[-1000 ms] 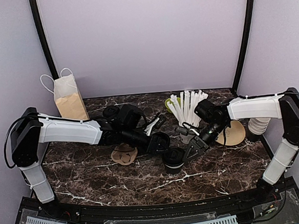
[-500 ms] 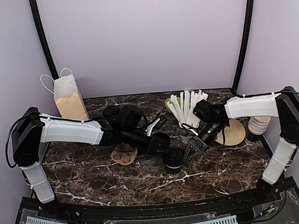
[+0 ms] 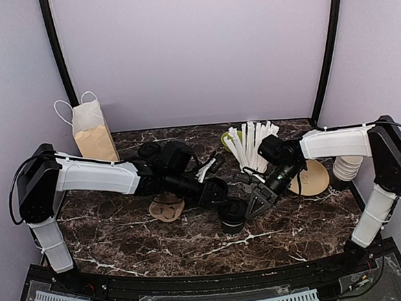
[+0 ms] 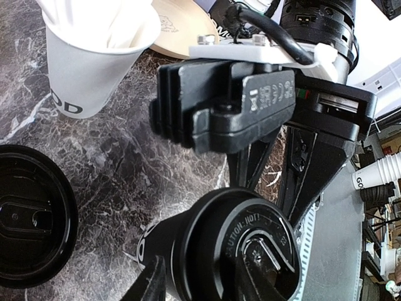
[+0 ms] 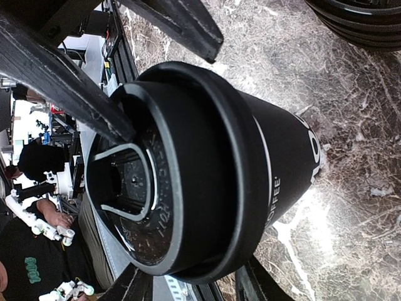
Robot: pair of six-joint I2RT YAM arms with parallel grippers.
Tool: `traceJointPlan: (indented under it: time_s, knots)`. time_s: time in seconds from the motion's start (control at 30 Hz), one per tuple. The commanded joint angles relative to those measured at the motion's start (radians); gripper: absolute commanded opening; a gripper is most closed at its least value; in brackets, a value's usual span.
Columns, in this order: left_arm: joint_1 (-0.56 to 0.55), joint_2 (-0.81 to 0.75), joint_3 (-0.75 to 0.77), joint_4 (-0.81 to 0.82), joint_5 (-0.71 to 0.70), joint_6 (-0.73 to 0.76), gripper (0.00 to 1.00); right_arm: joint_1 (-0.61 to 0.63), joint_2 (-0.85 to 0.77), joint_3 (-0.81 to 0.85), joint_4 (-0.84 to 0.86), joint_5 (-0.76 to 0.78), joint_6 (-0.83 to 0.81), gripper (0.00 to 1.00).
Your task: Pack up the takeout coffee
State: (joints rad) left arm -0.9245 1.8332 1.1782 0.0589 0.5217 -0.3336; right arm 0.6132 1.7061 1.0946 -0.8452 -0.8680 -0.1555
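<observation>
Over the last second the right gripper (image 3: 254, 203) had edged in toward the takeout coffee (image 3: 232, 215) from its 2 o'clock, while the cup and the left gripper (image 3: 216, 191) had hardly shifted. The coffee stood upright and lidded on the bench (image 3: 124, 242), slightly nearer than centre, probably because both arms reach that spot with ease. In the right wrist view the cup filled the frame, with that gripper's fingers to either side of it low down. Whether they already pinched it could not be told. The left gripper sat at the cup's 11 o'clock with one finger seeming to lie against the lid's rim, apparently steadying it, though a firm hold could not be confirmed either. At the cup's 9 o'clock lay a pulp carrier (image 3: 167, 209), with no gripper on it. Farther back, at 1 o'clock, a white cup of straws (image 3: 252, 147) stood just behind the right wrist. Farthest, at 10 o'clock in the back-left corner, a paper bag (image 3: 93, 134) stood upright with its mouth up, likely where the coffee was meant to go.
</observation>
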Motion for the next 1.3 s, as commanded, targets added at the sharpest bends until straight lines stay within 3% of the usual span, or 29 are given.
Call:
traceJointPlan:
  time_s: [0.0,0.27,0.63,0.8,0.9,1.07,1.27]
  knots:
    - [-0.011,0.042,-0.05,-0.154,-0.112,0.023,0.4,-0.007,0.053,-0.008,0.14,0.365,-0.02,0.43]
    - [-0.012,-0.044,-0.025,-0.065,-0.105,0.01,0.54,-0.01,0.005,0.053,0.09,0.227,-0.08,0.51]
    - [-0.011,-0.11,0.001,0.015,-0.108,0.004,0.64,-0.013,-0.057,0.097,0.037,0.243,-0.096,0.6]
    - [-0.012,-0.128,0.018,0.002,-0.126,0.003,0.67,-0.015,-0.104,0.068,0.029,0.249,-0.097,0.67]
    - [-0.012,-0.14,0.021,-0.012,-0.155,-0.004,0.73,-0.015,-0.142,0.025,0.047,0.24,-0.089,0.72]
    - [-0.01,-0.119,0.039,-0.031,-0.172,0.001,0.68,-0.003,-0.124,-0.001,0.039,0.137,-0.09,0.76]
    - [-0.011,-0.075,0.036,-0.022,-0.14,-0.014,0.58,0.017,-0.071,0.025,0.042,0.113,-0.102,0.64]
